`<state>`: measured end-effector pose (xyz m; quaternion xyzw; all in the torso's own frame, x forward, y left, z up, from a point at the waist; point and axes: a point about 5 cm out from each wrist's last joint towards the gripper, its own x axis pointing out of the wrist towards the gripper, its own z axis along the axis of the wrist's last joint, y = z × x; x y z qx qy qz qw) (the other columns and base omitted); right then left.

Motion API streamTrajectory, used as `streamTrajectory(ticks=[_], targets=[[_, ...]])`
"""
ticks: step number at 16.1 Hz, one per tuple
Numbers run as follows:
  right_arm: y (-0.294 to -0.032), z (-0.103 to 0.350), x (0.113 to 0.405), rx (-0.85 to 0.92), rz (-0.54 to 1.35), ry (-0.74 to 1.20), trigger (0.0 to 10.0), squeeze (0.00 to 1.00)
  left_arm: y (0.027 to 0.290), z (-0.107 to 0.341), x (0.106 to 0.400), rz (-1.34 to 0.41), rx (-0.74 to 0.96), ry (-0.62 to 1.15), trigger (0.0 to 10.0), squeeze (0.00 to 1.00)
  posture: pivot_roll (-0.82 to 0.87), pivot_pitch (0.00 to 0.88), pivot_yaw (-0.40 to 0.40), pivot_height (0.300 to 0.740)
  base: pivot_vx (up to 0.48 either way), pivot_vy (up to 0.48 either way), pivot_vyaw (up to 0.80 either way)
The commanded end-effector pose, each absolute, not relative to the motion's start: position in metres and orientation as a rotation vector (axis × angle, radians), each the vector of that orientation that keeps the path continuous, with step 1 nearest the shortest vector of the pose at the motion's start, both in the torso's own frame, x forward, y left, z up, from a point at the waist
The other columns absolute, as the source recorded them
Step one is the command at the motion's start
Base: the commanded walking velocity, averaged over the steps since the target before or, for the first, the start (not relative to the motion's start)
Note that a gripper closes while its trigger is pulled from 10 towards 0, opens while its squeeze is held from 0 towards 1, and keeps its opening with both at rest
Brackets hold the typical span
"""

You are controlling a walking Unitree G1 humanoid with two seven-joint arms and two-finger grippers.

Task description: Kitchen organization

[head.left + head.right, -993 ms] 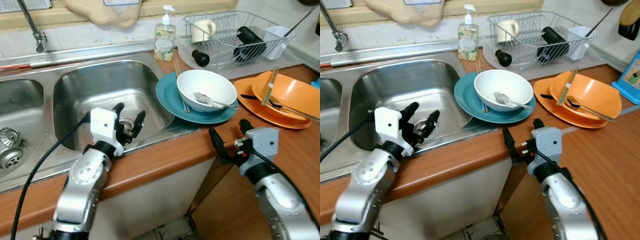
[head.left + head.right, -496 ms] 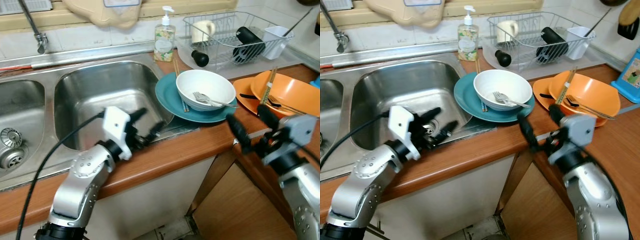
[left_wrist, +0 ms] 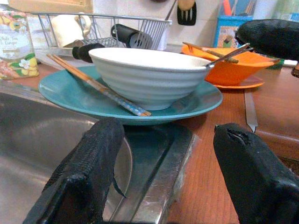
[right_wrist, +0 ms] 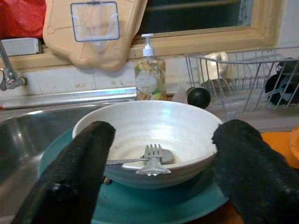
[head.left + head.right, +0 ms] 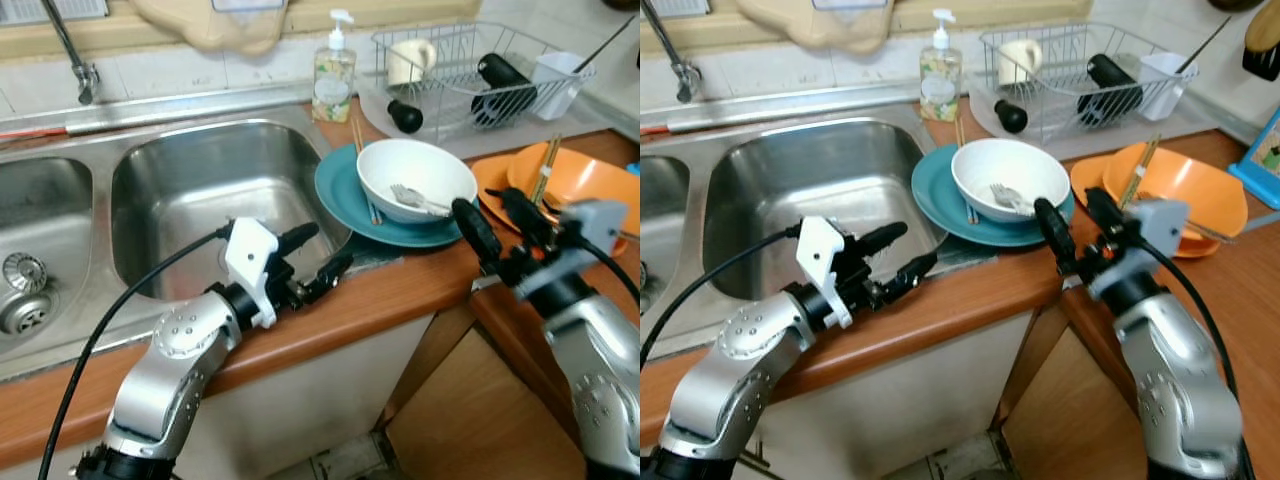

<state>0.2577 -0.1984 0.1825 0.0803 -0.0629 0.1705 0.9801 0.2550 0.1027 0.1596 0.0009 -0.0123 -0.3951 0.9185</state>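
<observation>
The white bowl (image 5: 417, 178) was seen resting on the teal plate (image 5: 340, 185), with a fork (image 4: 152, 158) lying inside it and a pair of chopsticks (image 3: 100, 87) laid across the plate beside it. The right gripper (image 5: 500, 220) was held just short of the bowl's near rim, its fingers spread apart and empty; in the right wrist view the bowl sat centred in the gap between the two black fingers (image 4: 84, 158), a little beyond their tips. The left gripper (image 5: 318, 255) was poised over the steel edge of the sink (image 5: 200, 200), fingers likewise parted and holding nothing, with the plate and bowl ahead of the tips (the plate's rim nearest). The orange dishes (image 5: 580, 185) were found beyond the right gripper's outer finger. Compared with half a second earlier, the right gripper had been brought in toward the bowl, and the left gripper had been shifted further toward the plate.
</observation>
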Motion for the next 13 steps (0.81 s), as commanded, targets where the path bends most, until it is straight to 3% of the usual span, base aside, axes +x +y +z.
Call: streamTrajectory(ticks=[1,13], targets=[[-0.198,0.182,0.262,0.157,0.332,-0.111,0.0,0.0,0.1,0.166,0.255,-0.824,0.022,-0.05,10.0,0.0,-0.16,0.0,-0.026,0.74,0.0,0.0,0.0],[-0.193,0.177,0.276,0.203,0.332,-0.083,0.0,0.0,0.097,0.162,0.26,-0.872,0.082,-0.037,10.0,0.0,-0.15,0.0,-0.014,0.74,0.0,0.0,0.0]])
